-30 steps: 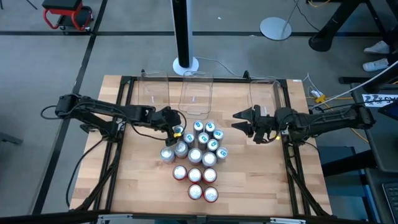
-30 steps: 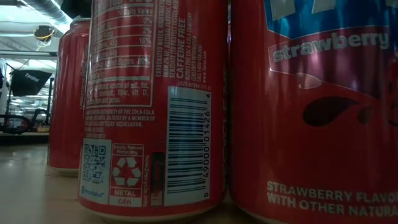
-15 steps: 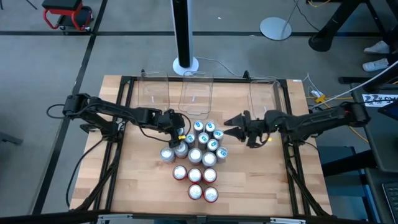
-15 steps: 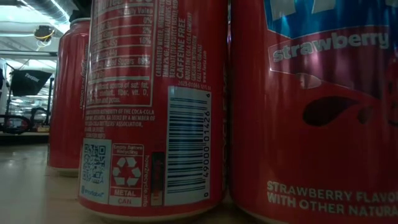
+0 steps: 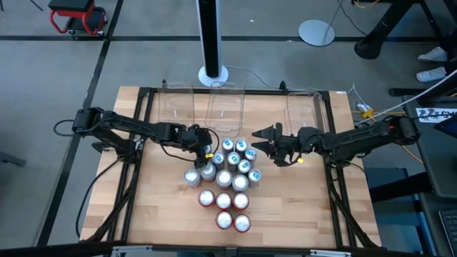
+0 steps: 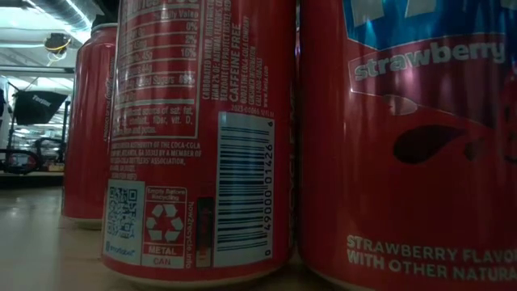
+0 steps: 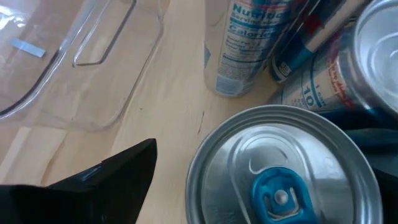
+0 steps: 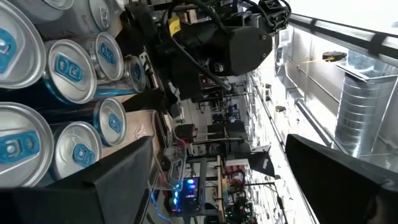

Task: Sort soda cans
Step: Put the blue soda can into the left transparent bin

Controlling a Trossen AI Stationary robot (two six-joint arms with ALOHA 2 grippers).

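Note:
The soda cans stand upright in one cluster mid-table: teal-blue ones (image 5: 237, 153) at the far side, silver-grey ones (image 5: 193, 177) on the left, red ones (image 5: 223, 210) nearest. The red cans (image 6: 202, 137) fill the low view and hide both arms. My left gripper (image 5: 208, 148) is open at the cluster's left edge, right over a blue-tabbed can (image 7: 283, 171), with a finger (image 7: 109, 180) beside it. My right gripper (image 5: 263, 140) is wide open at the cluster's right edge. It points level toward the table's left at the teal cans (image 8: 68, 68) and touches none. My left gripper (image 7: 261, 146) stands from above around the top of the blue-tabbed can. A strip of bare table shows between one finger and the can's rim (image 7: 196, 165). The other finger sits at the picture's edge, and I cannot tell whether it touches the can.
Three clear plastic tubs lie along the far edge: left (image 5: 178, 103), middle (image 5: 227, 108) and right (image 5: 303, 107). Part of one tub (image 7: 74, 62) lies just beyond the left gripper. Bare wood lies to the left and right of the cluster. A black post (image 5: 209, 36) stands behind the table.
My right gripper has moved toward the table's left, from beside the right rail up to the right edge of the can cluster, staying open. My left gripper has stayed at the cluster's left edge. The cans have kept their places.

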